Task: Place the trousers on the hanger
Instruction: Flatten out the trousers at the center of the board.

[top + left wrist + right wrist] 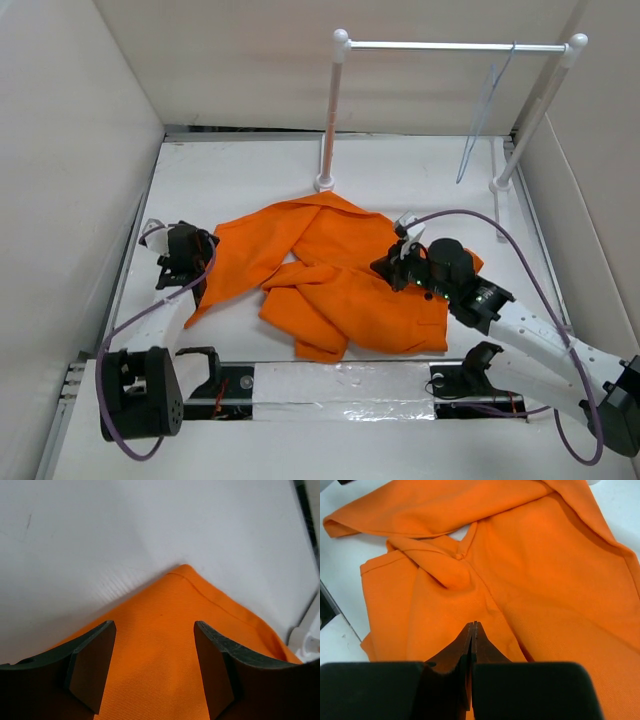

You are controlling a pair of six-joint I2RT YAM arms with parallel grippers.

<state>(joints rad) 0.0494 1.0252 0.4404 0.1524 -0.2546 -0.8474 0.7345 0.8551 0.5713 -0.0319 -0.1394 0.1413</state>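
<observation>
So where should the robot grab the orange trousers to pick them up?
At the hemmed corner of the trousers, coming in at a slant on the left. It lies flat with bare table around its edge, and the open left gripper straddles the cloth there, so it could likely pinch that hem.

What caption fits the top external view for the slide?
Crumpled orange trousers under the left end effector and right end effector; hanger hangs bare on the rack.
</observation>
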